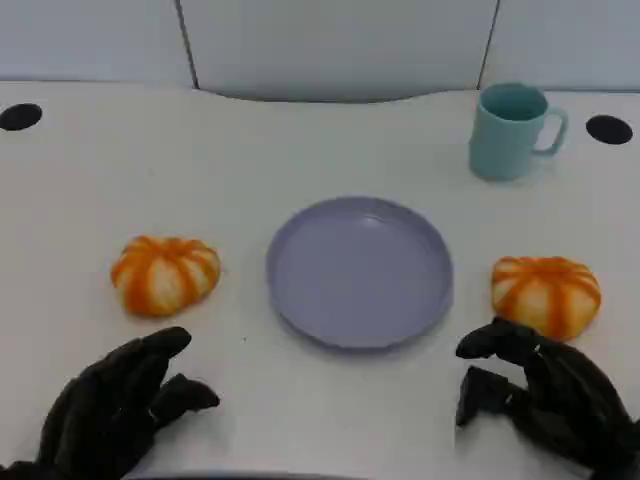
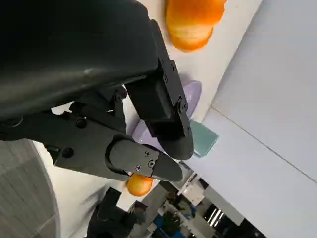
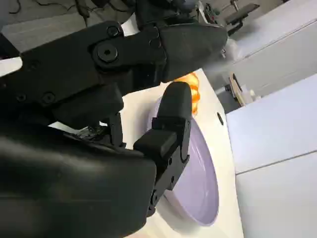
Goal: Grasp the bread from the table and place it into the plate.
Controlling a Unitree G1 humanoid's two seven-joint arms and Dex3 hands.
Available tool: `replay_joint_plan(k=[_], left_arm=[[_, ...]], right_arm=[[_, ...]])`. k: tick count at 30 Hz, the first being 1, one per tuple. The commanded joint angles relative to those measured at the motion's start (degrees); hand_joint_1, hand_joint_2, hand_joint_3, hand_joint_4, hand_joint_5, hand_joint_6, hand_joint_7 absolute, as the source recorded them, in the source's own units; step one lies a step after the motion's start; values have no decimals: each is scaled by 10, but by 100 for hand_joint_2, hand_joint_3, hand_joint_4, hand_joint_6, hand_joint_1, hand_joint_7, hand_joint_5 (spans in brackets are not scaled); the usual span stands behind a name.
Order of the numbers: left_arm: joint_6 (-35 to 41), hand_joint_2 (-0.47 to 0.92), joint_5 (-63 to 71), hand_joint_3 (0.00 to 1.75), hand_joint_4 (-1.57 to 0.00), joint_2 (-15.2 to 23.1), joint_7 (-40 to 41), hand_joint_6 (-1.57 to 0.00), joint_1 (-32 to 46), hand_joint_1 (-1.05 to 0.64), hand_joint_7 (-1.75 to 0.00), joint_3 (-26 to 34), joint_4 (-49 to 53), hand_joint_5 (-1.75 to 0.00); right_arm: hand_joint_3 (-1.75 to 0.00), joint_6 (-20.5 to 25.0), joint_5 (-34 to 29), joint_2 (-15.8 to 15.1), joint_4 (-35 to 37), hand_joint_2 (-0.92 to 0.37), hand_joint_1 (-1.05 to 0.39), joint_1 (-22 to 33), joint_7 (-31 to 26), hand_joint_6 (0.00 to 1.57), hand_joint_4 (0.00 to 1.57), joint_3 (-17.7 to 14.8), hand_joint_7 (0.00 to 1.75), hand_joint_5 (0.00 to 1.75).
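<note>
White bench carries everything, and I see the lilac plate lying at its middle with nothing in it. Two orange-striped breads flank it: the left bread sits well apart from the plate, the right bread nearer to it. My right hand, fingers apart and holding nothing, sits just near of the right bread, almost touching. My left hand, likewise spread and empty, lies farther back from its bread. I judge the right the shorter reach.
</note>
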Motion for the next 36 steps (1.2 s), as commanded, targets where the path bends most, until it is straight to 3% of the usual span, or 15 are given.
replay_joint_plan(k=[1,36], left_arm=[[3,83,3,0,-79,9,3,-119,8,-52,0,1,-2,-114],[-16,85,10,0,-82,6,5,-121,7,-54,-1,1,6,-115]], right_arm=[[-27,18,-5,-5,19,-92,-52,18,-5,61,61,-1,103,150],[-27,22,-11,-6,9,-92,-52,21,-16,61,61,4,105,151]])
